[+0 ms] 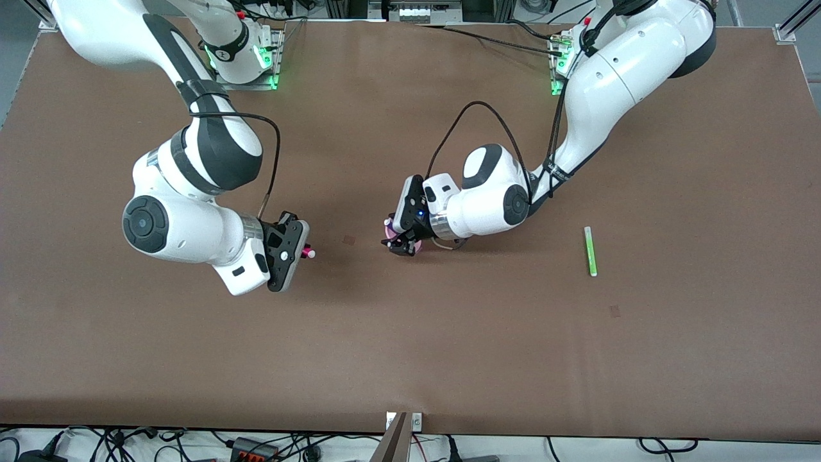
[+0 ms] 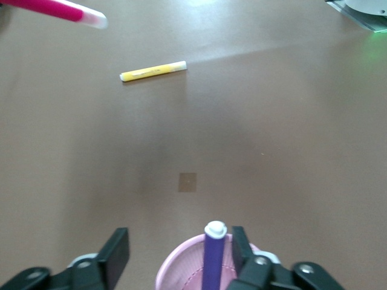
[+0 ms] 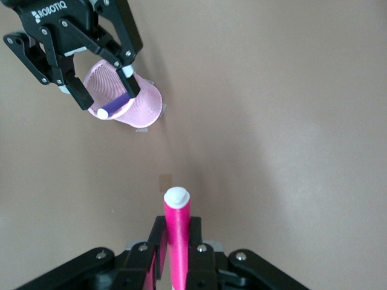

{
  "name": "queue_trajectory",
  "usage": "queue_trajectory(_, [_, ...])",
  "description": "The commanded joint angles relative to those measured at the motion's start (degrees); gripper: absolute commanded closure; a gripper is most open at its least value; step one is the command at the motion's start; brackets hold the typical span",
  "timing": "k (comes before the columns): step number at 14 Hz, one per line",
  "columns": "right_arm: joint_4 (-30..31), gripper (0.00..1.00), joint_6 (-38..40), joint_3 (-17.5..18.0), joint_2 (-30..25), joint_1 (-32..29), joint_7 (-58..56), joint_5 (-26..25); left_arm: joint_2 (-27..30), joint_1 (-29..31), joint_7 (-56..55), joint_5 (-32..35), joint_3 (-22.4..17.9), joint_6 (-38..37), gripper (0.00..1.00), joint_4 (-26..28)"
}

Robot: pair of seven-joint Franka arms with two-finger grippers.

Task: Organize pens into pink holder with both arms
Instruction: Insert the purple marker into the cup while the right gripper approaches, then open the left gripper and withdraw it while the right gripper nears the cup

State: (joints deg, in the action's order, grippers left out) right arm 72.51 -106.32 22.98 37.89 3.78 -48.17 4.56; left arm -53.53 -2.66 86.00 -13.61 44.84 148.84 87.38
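Observation:
The pink holder point(image 1: 389, 226) stands mid-table, mostly hidden under the left arm's hand. My left gripper point(image 2: 180, 254) hangs open over it, its fingers astride the rim point(image 2: 175, 266). A purple pen point(image 2: 213, 260) stands in the holder, leaning close beside one finger, and shows again in the right wrist view point(image 3: 112, 109). My right gripper point(image 3: 176, 241) is shut on a magenta pen point(image 3: 177, 223), held above the table toward the right arm's end point(image 1: 308, 253). A green pen point(image 1: 590, 251) lies flat toward the left arm's end. A yellow pen point(image 2: 153, 71) lies on the table, seen only in the left wrist view.
Brown table surface point(image 1: 449, 359) with a small darker square patch point(image 1: 349, 240) between the two grippers and another point(image 1: 614, 311) close to the green pen. Cables and a bracket run along the table edge nearest the front camera.

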Motion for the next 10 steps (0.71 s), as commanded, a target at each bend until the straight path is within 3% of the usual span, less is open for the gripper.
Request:
queue_trajectory(1, [-0.1,1.00,-2.7,0.6,0.1,1.2,-1.1,0.4,1.8,5.4,1.5,-1.9,4.4,-3.0,0.00,0.9])
queue_trajectory(3, [-0.2,1.00,-4.5,0.7,0.0,3.2,-0.9,0.4,2.0,10.9,0.1,-1.9,8.4,-9.1,0.00,0.9])
queue_trajectory(6, [-0.2,1.00,-6.5,0.7,0.0,5.5,-0.9,0.4,3.9,16.9,-1.0,-1.6,10.7,-19.3,0.00,0.6])
queue_trajectory(10, [-0.3,1.00,-10.2,4.4,0.1,6.7,0.0,0.5,9.0,20.8,-10.9,1.2,9.7,-28.4,0.00,0.2])
